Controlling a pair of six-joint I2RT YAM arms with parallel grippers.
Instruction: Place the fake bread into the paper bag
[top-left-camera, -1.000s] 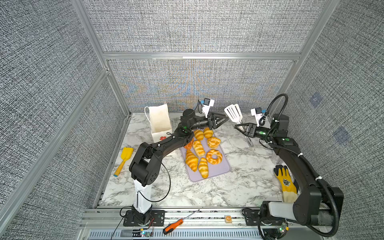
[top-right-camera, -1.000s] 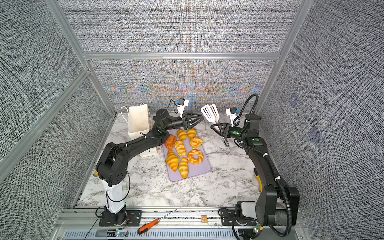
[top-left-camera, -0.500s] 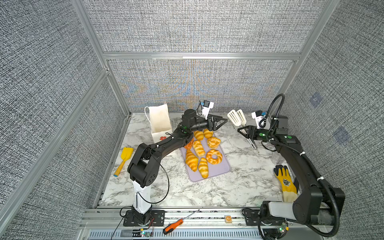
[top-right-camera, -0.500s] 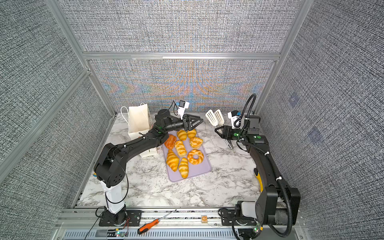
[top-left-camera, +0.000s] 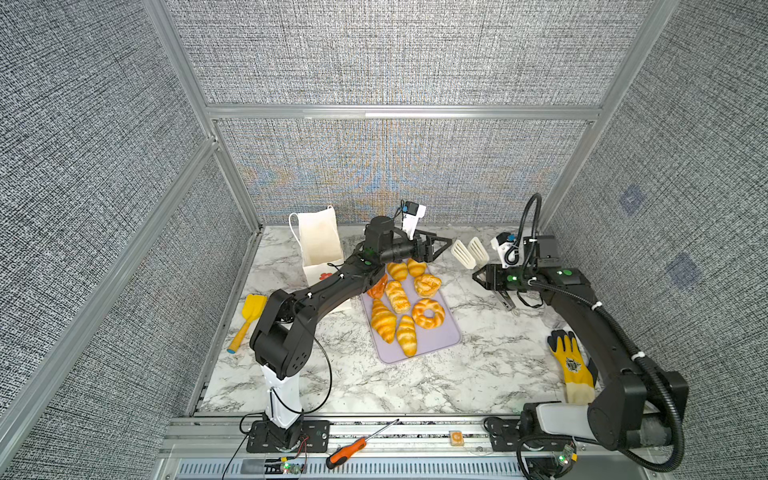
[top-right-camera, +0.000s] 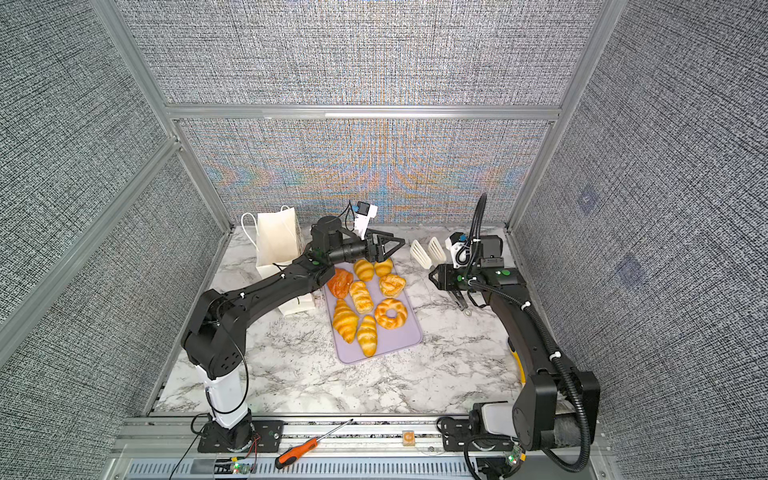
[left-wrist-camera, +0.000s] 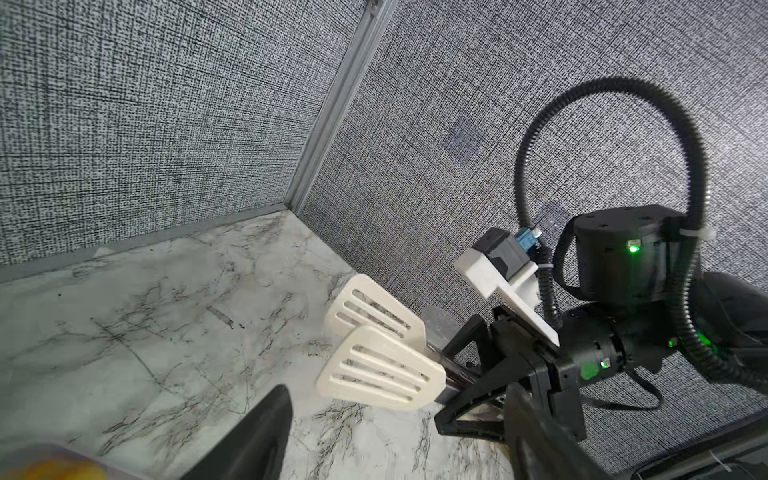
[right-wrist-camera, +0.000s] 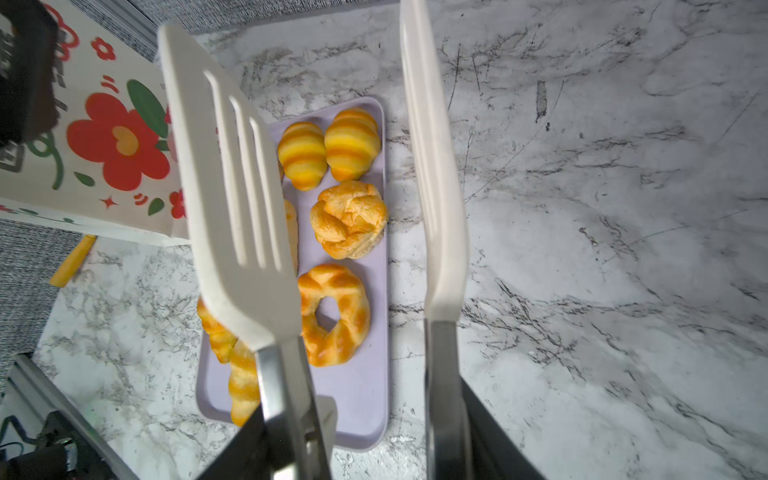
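1. One orange-handled screwdriver (top-left-camera: 348, 455) lies on the front rail. Behind it, a yellow work glove (top-left-camera: 575, 370) and a yellow spatula (top-left-camera: 249, 316) lie at the right and left edges of the table (top-left-camera: 478, 386), clear of the job.
2. Eight pieces of fake bread (top-left-camera: 399, 307) sit on a lavender tray (top-left-camera: 440, 345) mid-table, and none appears to be in the paper bag (top-left-camera: 318, 241) yet. The tray's long axis runs near to far, with the far end leaning slightly left. The nearest croissants lie roughly along that axis, tips pointing near and far. The twisted ring lies flat by the tray's right edge, and two striped rolls sit side by side at the far end.
3. The right end effector (top-left-camera: 478, 277) clamps the metal handles of white slotted serving tongs (top-left-camera: 469, 253). The blades stand apart and empty, raised over the table to the right of the tray. The step in hand looks like reaching for a first piece. To do it well, lower one blade on each side of a single pastry, across its short width. That way the squeeze lands on the thick middle, since glossy skins may slip. The pieces on the tray's right side look easiest to reach.
4. The left end effector (top-left-camera: 440, 247) hovers over the tray's far end with its jaws spread, holding nothing. It would probably serve best steadying the bag's rim.
5. Farthest back, the bag stands just left of the tray's far end, apparently upright with its mouth open upward.
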